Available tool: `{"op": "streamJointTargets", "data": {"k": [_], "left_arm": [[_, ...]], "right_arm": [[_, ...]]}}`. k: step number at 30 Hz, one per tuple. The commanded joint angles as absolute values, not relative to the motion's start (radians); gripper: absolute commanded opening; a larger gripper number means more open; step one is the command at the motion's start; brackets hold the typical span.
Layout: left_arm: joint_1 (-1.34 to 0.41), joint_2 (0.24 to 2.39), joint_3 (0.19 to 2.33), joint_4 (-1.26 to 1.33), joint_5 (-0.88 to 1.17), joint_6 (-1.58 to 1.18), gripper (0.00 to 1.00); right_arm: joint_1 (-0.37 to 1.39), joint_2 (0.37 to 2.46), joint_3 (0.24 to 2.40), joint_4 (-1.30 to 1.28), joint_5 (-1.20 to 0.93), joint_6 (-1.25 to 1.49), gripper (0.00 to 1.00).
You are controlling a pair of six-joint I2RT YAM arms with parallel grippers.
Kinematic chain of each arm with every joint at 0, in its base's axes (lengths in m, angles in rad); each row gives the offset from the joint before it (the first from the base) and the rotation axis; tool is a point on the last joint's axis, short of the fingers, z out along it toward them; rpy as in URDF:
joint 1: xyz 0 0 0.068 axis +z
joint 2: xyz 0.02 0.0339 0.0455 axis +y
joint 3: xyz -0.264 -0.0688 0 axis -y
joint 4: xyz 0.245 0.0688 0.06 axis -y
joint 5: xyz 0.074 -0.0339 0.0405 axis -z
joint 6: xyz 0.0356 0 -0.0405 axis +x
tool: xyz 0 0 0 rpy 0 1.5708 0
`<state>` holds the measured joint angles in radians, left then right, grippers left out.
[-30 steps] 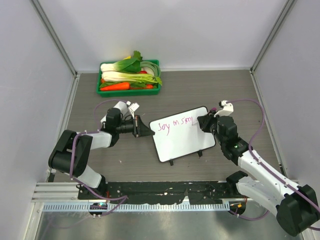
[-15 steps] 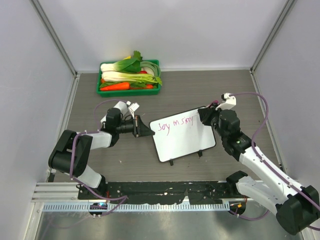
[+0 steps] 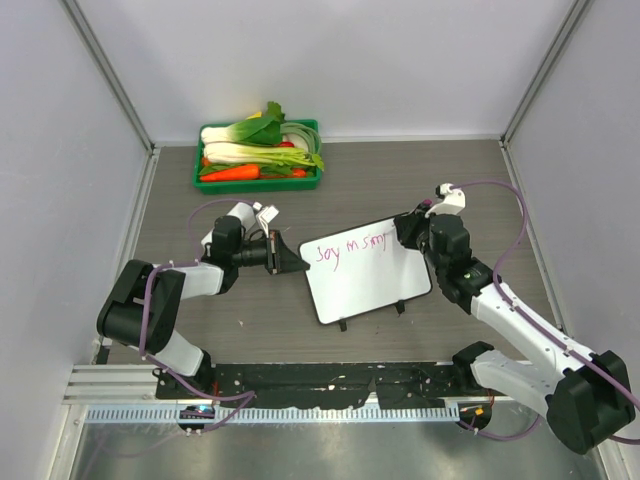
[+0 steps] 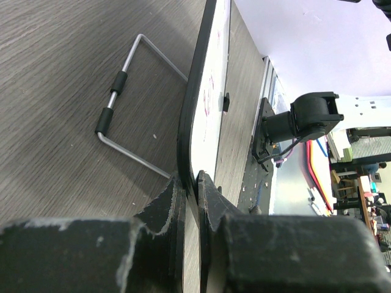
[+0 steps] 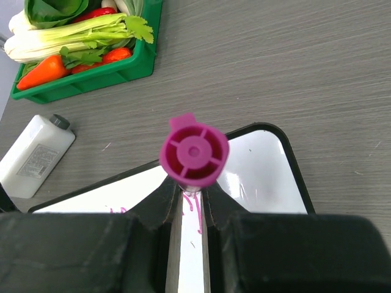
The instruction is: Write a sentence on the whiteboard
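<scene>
Whiteboard [image 3: 370, 282] is being pinched at its left edge by the clenched jaws of the left gripper [image 4: 188, 183], propped mid-table on its wire stand [image 4: 131, 104]. The right gripper [image 5: 190, 196] is clamping a magenta marker [image 5: 194, 152] over the board's upper right corner. The sentence [image 3: 350, 247] is running along the top line, perhaps three short pink words, so the writing is looking partway done, with bare white below.

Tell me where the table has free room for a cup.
Free: far right, between green tray and side wall; also the near strip before the whiteboard. Crowded: the board's ends, at the left gripper and right gripper.
</scene>
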<state>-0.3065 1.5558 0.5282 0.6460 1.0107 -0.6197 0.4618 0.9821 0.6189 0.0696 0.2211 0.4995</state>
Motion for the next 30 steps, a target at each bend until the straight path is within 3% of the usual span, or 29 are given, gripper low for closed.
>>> {"op": "streamJointTargets", "data": {"k": [1,30], "left_arm": [[-0.319,1.582,0.528,0.609,1.015,-0.551,0.0],[-0.318,1.582,0.528,0.607,1.015,-0.552,0.0]], "right_arm": [[0.453,0.977,0.621,0.133,0.261,0.485,0.02],[0.434,0.948,0.568,0.084,0.207,0.5,0.01]]}}
